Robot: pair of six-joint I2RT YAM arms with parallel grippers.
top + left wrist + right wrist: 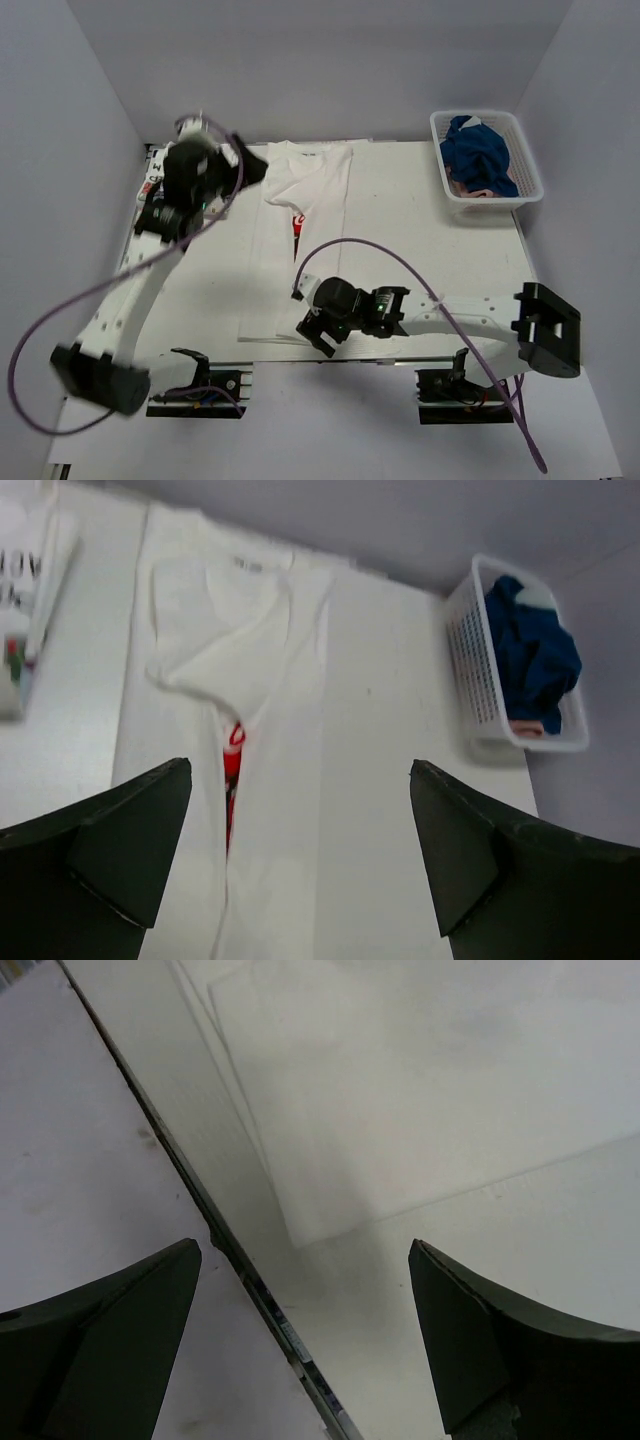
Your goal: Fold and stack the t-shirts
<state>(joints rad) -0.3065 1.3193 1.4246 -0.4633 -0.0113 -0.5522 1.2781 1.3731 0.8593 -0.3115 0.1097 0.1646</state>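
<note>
Left claw [300, 780] and right claw [305, 1255] gape wide.

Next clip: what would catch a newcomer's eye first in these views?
A white t-shirt lies mid-table, its sides folded in lengthwise, with a red print peeking from the gap. At the far right corner, a white basket holds a blue cloth. Both arms are open and empty: the left fingers are raised at the far left beside the shirt, and the right fingers are low at its near hem.
</note>
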